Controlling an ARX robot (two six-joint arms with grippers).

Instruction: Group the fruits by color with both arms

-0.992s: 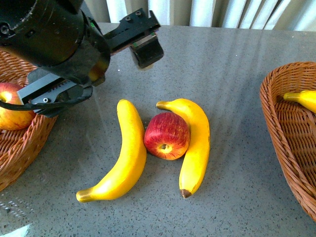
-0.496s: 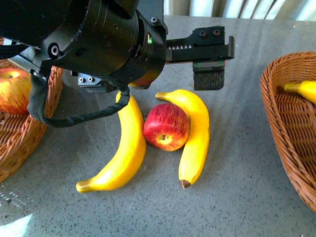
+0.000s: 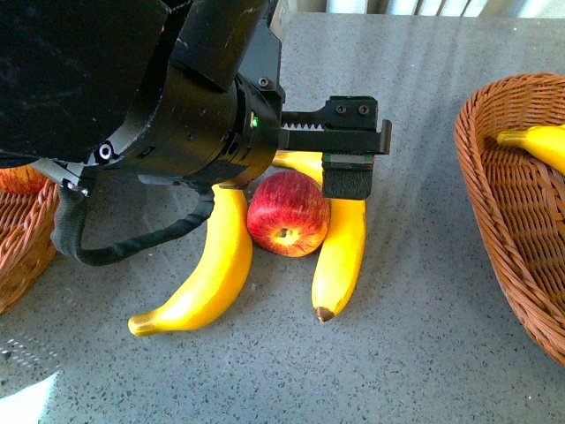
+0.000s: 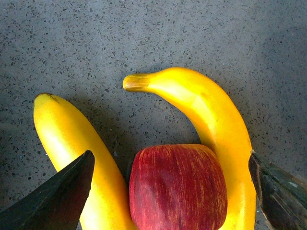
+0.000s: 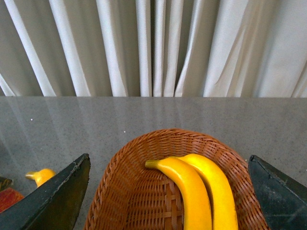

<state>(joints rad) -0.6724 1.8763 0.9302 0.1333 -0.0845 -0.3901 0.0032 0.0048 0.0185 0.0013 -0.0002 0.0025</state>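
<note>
Front view: finds red apple (image 3: 287, 215) mid-worktop (image 3: 424, 353), wedged between loose bananas (image 3: 212, 265); bare room toward the near edge, wicker basket (image 3: 508, 230) hugging the right edge. Left wrist view: shows left claw (image 4: 170, 160) spread wide, straddling apple and both bananas from above. Right wrist view: shows right claw (image 5: 169, 157) agape over that basket, stored bananas (image 5: 201, 191) inside.

The left arm (image 3: 177, 115), black and bulky, reaches forward and low across the front view. The left gripper (image 4: 172, 191) points downward with its jaws wide apart. The right gripper (image 5: 168, 196) is also spread wide.
</note>
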